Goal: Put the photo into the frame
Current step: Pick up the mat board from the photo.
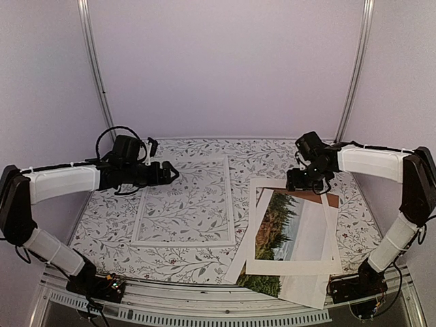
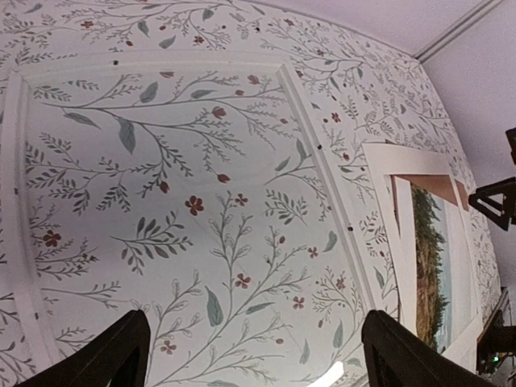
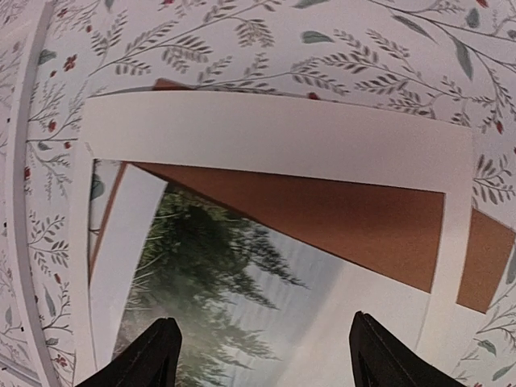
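Note:
The frame, white-bordered with a clear pane, lies flat at the table's centre-left, and the floral cloth shows through it. My left gripper hovers open over its far left corner; the left wrist view shows its fingers spread above the pane, with the frame's right rail beyond. The photo, conifers and misty sky, lies at the right under a loose white mat. My right gripper hangs open above the photo's far end. In the right wrist view the photo shows between the open fingertips, with nothing held.
A brown backing board lies under the photo and mat, seen also in the right wrist view as the board below the mat. The pile overhangs the table's near edge. Purple walls with metal rails enclose the table.

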Available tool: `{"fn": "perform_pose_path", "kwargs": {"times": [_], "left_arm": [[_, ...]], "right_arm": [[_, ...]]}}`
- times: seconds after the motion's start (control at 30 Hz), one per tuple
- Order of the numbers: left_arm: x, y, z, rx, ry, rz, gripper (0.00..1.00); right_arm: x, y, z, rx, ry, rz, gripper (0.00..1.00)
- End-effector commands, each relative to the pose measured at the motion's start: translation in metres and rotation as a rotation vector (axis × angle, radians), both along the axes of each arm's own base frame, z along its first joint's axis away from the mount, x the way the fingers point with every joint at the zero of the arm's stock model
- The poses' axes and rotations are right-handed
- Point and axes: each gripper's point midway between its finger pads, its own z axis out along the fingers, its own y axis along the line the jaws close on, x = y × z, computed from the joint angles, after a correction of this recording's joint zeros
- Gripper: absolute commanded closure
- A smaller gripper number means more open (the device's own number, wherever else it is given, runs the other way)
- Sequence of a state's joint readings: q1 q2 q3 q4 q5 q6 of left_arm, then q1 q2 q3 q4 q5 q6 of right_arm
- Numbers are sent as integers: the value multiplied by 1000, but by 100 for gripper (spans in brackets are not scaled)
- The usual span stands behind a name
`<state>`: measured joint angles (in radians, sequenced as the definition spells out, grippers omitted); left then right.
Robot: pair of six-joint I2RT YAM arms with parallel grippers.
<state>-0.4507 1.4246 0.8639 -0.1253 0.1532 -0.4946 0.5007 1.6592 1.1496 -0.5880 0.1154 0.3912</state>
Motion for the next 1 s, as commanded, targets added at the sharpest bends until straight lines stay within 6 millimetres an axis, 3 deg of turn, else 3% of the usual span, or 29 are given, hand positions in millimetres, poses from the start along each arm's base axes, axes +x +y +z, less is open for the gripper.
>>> {"fn": "perform_pose_path", "kwargs": {"times": [0.0,0.2,0.37,0.7,0.87,0.97], "left_arm": [[-10,-43,10,-71,2,-105,8],[-22,-96,4,-66,10,-183,10],[-32,-149,-2,-57,22,-282,8],[-42,-249,-33,29,102,-425,5],[-47,-279,-62,117,145,-457,2],[-45,-286,-77,145,168,-445,2]], "right_arm": [[4,-63,6,-14,-14,-139,24],[15,-109,-2,2,-12,-223,25],[15,-129,-16,23,3,-253,27],[18,-142,-35,42,20,-272,27],[17,-136,-38,78,33,-258,26],[15,-138,-44,71,49,-266,26]]}}
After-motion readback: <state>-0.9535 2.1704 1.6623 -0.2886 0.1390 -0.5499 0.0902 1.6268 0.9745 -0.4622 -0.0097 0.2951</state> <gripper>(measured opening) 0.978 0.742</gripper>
